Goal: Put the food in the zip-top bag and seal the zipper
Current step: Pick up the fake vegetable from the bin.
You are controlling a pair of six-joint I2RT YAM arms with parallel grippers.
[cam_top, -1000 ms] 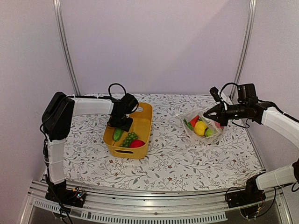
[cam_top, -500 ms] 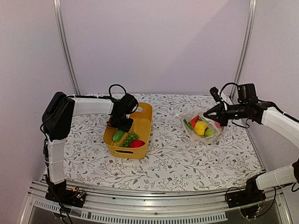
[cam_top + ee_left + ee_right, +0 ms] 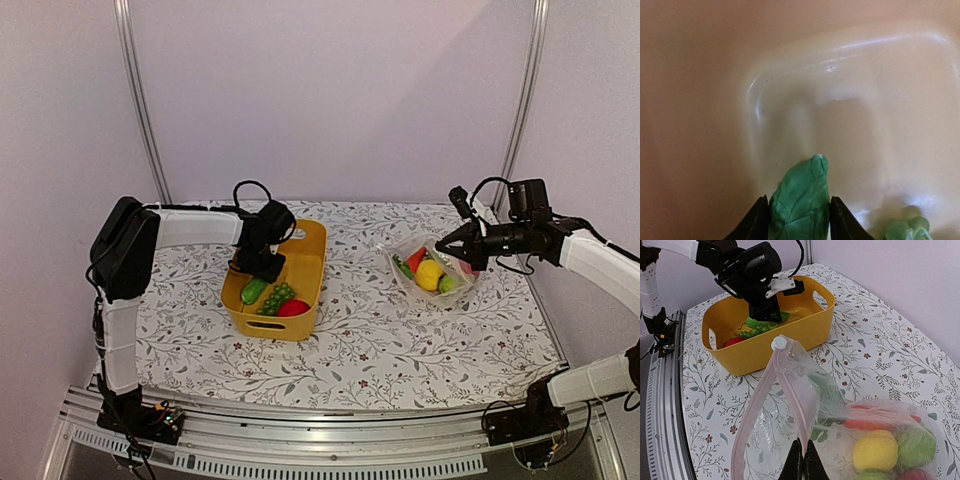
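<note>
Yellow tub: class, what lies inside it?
A green vegetable between the fingers of the left gripper, green grapes and a red piece. The gripper covers part of the tub floor.

Overhead view: soft, even light, sharp throughout, with only faint shadows on the bench [image 3: 400, 350]. Left wrist view: washed-out, pinkish and blurred; glare streaks the tub [image 3: 850, 50], and the green vegetable [image 3: 800, 200] is soft. Right wrist view: bright, crisp; the bag [image 3: 765, 440] glints.
</note>
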